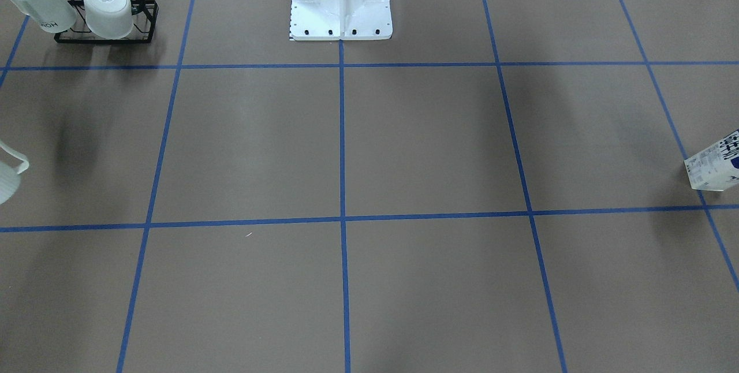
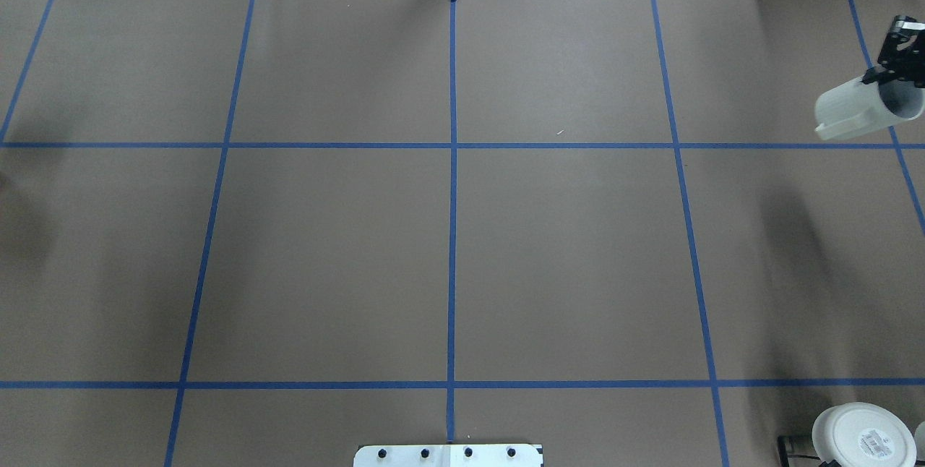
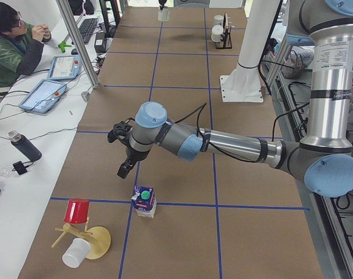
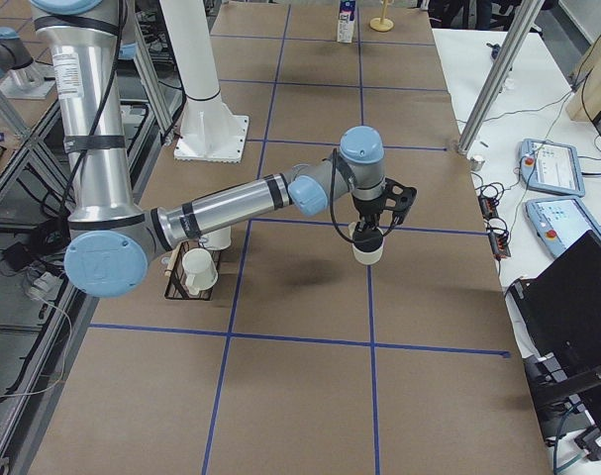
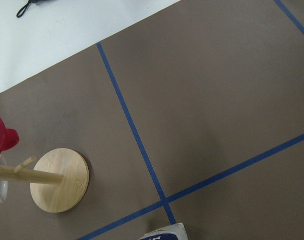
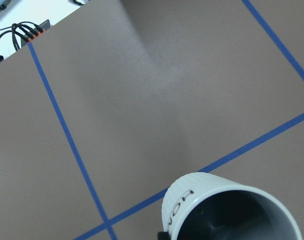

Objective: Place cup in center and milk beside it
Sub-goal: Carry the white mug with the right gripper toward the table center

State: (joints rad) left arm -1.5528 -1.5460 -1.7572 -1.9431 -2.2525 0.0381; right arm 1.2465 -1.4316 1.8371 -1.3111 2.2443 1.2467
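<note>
My right gripper is shut on the rim of the cup, a small white mug with "HOME" lettering and a dark grey inside. It holds the cup above the table at the far right; the exterior right view shows it hanging above a blue line. The milk, a navy-and-white carton with a green cap, stands upright at the table's left end, also at the front-facing view's right edge. My left gripper hovers above and beside the milk; I cannot tell whether it is open. The center is bare brown surface.
A black rack with a taller HOME mug and a wide white cup stands near the robot's right. A wooden mug tree with a red cup stands beyond the milk. The white base sits midway along the table's edge. An operator sits alongside.
</note>
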